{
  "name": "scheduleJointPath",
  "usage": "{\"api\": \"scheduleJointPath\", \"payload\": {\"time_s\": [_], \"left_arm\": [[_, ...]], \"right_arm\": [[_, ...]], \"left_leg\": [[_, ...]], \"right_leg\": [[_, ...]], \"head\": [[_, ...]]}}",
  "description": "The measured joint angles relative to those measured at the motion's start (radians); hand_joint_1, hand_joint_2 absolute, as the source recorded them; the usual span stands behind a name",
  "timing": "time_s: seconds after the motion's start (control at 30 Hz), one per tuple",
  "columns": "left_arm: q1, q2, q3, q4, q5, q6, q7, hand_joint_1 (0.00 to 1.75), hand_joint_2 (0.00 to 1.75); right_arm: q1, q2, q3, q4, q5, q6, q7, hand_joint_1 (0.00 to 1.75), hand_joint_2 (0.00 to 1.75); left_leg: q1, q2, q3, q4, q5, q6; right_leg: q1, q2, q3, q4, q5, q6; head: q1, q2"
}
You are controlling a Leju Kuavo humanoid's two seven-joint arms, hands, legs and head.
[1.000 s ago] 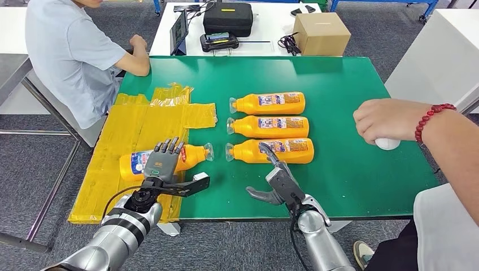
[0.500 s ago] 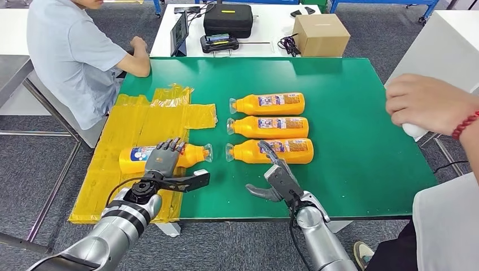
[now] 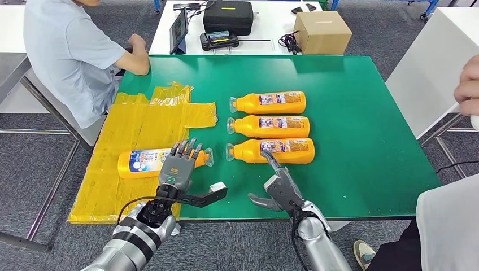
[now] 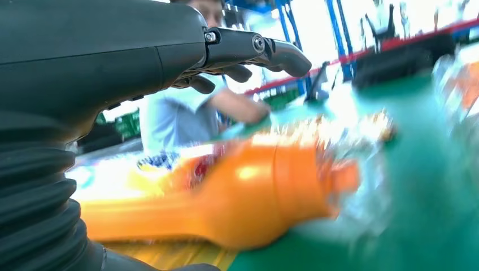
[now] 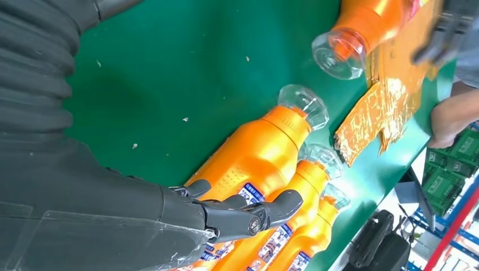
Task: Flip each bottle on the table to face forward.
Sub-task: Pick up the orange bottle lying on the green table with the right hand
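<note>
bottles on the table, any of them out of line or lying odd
One orange bottle lies apart on the yellow sheet, cap pointing right, under the left hand. The other three bottles lie in a neat stack of rows, caps pointing left. No spill shows.

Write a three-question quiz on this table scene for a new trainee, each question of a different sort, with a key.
1. True or false: the left hand is over the bottle on the yellow sheet.
2. How many bottles lie in the row on the bare green table? A) two B) three C) four
3. Fill in: the right hand holds ____.

Key: 1 true; 2 B; 3 nothing
</note>
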Motion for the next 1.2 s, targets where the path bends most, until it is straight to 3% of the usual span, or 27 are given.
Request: {"api": "scheduleJointPath", "payload": {"time_s": [0.17,0.3,0.43,0.57,0.67,0.83,0.97,1.1,1.2], "left_arm": [[0.032,0.010,-0.077,-0.124,0.000,-0.017,0.006,0.00,1.75],[0.061,0.011,-0.111,-0.203,0.000,-0.060,-0.039,0.00,1.75],[0.119,0.002,-0.124,-0.299,0.005,-0.052,-0.102,0.00,1.75],[0.236,-0.053,-0.085,-0.470,0.149,-0.043,-0.280,0.00,1.75],[0.315,-0.101,-0.043,-0.584,0.274,-0.047,-0.393,0.00,1.75],[0.377,-0.132,-0.007,-0.676,0.448,-0.095,-0.512,0.00,1.75],[0.392,-0.133,-0.002,-0.708,0.553,-0.176,-0.553,0.00,1.75],[0.393,-0.133,-0.002,-0.713,0.657,-0.234,-0.558,0.00,1.75],[0.394,-0.134,0.006,-0.710,0.740,-0.240,-0.571,0.00,1.75]], "right_arm": [[0.017,0.000,-0.003,-0.030,0.005,-0.003,0.005,0.00,1.75],[0.035,0.000,-0.012,-0.051,0.016,-0.016,0.008,0.00,1.75],[0.069,0.008,-0.031,-0.103,0.049,-0.081,-0.016,0.00,0.00],[0.136,0.078,-0.080,-0.273,0.106,-0.184,0.018,0.00,0.00],[0.170,0.138,-0.114,-0.408,0.145,-0.207,0.072,0.00,0.00],[0.200,0.179,-0.128,-0.515,0.209,-0.196,0.078,0.00,0.00],[0.223,0.201,-0.128,-0.543,0.182,-0.176,0.070,0.00,0.00],[0.231,0.191,-0.112,-0.560,0.331,-0.183,0.094,0.00,1.75],[0.233,0.158,-0.095,-0.555,0.332,-0.130,0.121,0.00,1.75]], "left_leg": [[0.000,0.000,-0.002,0.000,0.000,0.000],[0.000,0.000,-0.002,0.000,0.000,0.000],[0.000,0.000,-0.003,0.000,0.000,0.000],[0.000,0.000,-0.006,0.000,-0.001,0.000],[0.000,0.001,-0.007,0.000,-0.001,0.000],[0.000,0.001,-0.006,0.000,-0.001,0.000],[0.000,0.001,-0.006,0.000,0.000,0.000],[0.000,0.001,-0.006,0.000,0.000,0.000],[0.000,0.000,-0.006,0.000,0.000,0.000]], "right_leg": [[0.000,0.000,-0.002,0.000,0.000,0.000],[0.000,0.000,-0.002,0.000,0.000,0.000],[0.000,0.000,-0.003,0.000,0.000,0.000],[0.000,0.000,-0.006,0.000,0.000,0.000],[0.000,0.000,-0.008,0.000,-0.001,0.000],[0.000,0.000,-0.007,0.000,-0.001,0.000],[0.000,0.000,-0.007,0.000,0.000,0.000],[0.000,0.000,-0.007,0.000,0.000,0.000],[0.000,0.000,-0.007,0.000,0.000,0.000]], "head": [[0.000,0.000],[0.000,0.000],[0.000,0.000],[0.000,0.000],[0.000,0.000],[0.000,0.000],[0.000,0.000],[0.000,0.000],[0.000,0.000]]}}
